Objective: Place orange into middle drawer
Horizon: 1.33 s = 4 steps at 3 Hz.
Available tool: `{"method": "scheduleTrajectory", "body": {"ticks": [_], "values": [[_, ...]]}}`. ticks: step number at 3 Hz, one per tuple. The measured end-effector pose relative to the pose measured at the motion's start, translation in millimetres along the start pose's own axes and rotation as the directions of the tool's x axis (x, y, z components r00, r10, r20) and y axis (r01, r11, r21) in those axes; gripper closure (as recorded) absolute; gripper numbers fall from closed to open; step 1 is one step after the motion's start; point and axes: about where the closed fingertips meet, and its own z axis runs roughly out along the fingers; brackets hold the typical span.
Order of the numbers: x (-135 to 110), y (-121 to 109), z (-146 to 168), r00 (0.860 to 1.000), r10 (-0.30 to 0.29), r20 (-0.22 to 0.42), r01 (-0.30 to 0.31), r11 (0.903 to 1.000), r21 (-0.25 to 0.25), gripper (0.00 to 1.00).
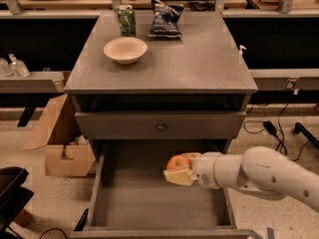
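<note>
The orange [177, 162] is round and bright, held between the cream fingers of my gripper [180, 169]. The white arm reaches in from the right. The gripper holds the orange above the open middle drawer [129, 203], a wide grey box pulled out of the cabinet with a bare flat floor. The orange hangs over the drawer's right-centre part, below the closed drawer front with the small knob [161, 127].
On the grey cabinet top [199, 63] stand a cream bowl [125, 49], a green can [126, 20] and a dark chip bag [165, 19]. A cardboard box [60, 143] sits on the floor at left. Cables lie at right.
</note>
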Motion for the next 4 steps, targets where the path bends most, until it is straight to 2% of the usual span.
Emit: {"method": "scheduleTrajectory", "body": {"ticks": [1, 2, 3, 4], "values": [[59.4, -5.9, 72.5, 0.998, 0.029, -0.061, -0.032, 0.9980, -0.055, 1.00], [59.4, -5.8, 72.5, 0.998, 0.029, -0.061, -0.032, 0.9980, -0.055, 1.00], [66.7, -11.0, 101.3, 0.998, 0.053, -0.041, -0.057, 0.9939, -0.094, 1.00], [83.4, -30.6, 157.7, 0.995, 0.099, -0.023, -0.101, 0.9870, -0.125, 1.00]]}}
